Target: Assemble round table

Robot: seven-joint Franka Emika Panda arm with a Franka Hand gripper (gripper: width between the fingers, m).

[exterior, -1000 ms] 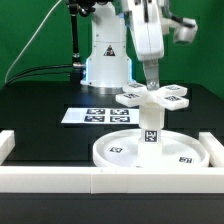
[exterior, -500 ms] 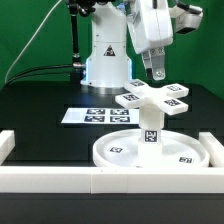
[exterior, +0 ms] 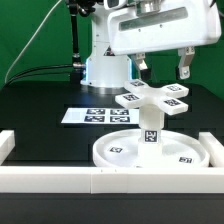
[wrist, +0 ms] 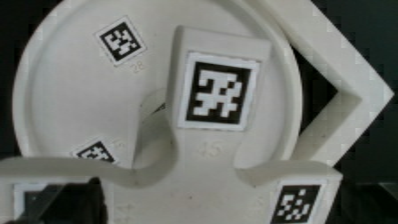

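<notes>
Your gripper (exterior: pixel 162 68) hung empty, fingers spread wide, above the flat white plastic cross-shaped base (exterior: pixel 152 97) atop the short white cylinder leg (exterior: pixel 150 128), upright on the large rimmed round disc (exterior: pixel 115 152).

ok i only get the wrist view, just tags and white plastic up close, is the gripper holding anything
Observer: No. In the exterior view the gripper hangs open above the cross-shaped base, holding nothing.
Operator: is the base on the leg
Observer: Yes, it sits on top of the leg, which stands upright on the round disc.
Operator: anything near the disc
Observer: A white rail runs just in front of it.
</notes>
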